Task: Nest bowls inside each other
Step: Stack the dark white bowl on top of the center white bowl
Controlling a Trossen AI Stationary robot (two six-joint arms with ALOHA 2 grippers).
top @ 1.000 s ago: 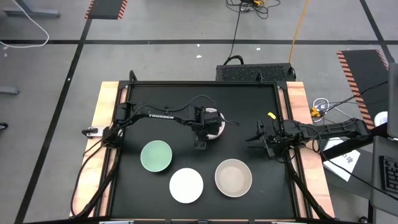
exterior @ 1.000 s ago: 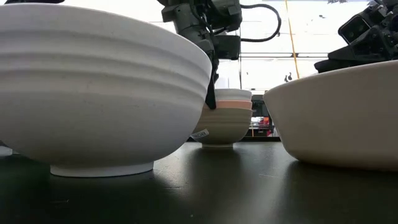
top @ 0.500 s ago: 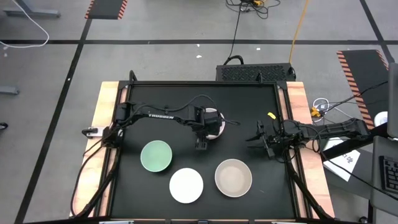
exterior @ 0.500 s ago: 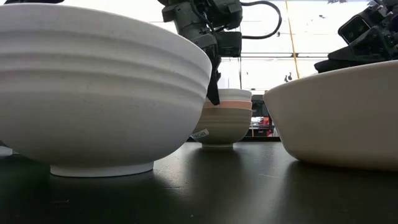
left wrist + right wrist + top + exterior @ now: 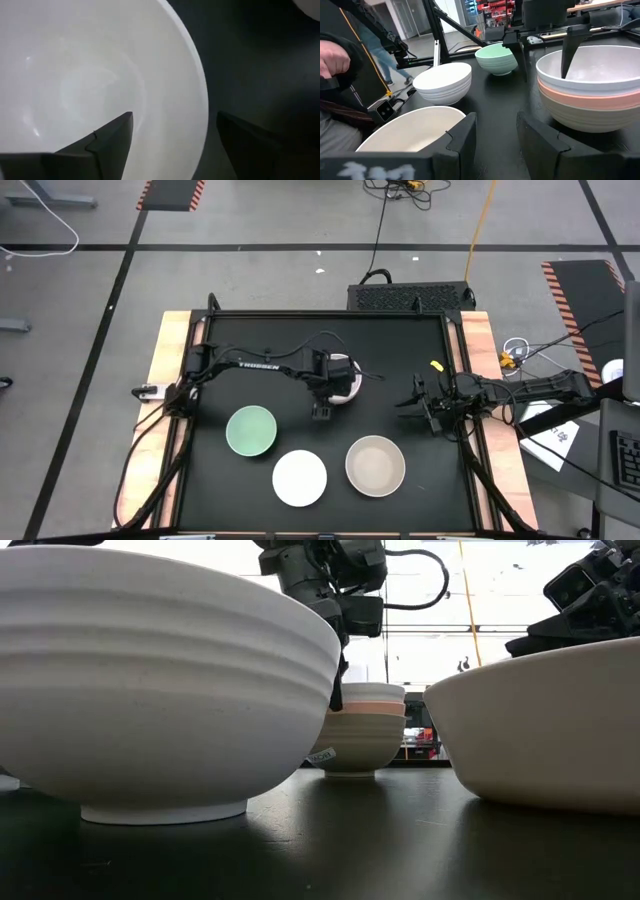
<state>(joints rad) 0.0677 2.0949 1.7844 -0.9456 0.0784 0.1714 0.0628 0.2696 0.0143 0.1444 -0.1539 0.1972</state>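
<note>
Stack of 3 nested bowls (image 5: pixel 346 380) sits near bench (image 5: pixel 400 340) centre: white bowl (image 5: pixel 600 70) on top, orange-coral bowl (image 5: pixel 590 97) in the middle, olive-grey bowl (image 5: pixel 590 115) at the base. Left tool (image 5: pixel 323 402) hangs at the stack's 7 o'clock edge, fingers apart, straddling the top bowl's rim, one finger (image 5: pixel 567 50) inside, one outside. Mint green bowl (image 5: pixel 251 430) lies at 8 o'clock from the stack, second white bowl (image 5: pixel 300 477) at 7 o'clock, beige bowl (image 5: pixel 376 465) at 5 o'clock; all 3 single, apart. Right tool (image 5: pixel 420 405) waits at 3 o'clock near the bench edge, fingers apart, holding nothing.
</note>
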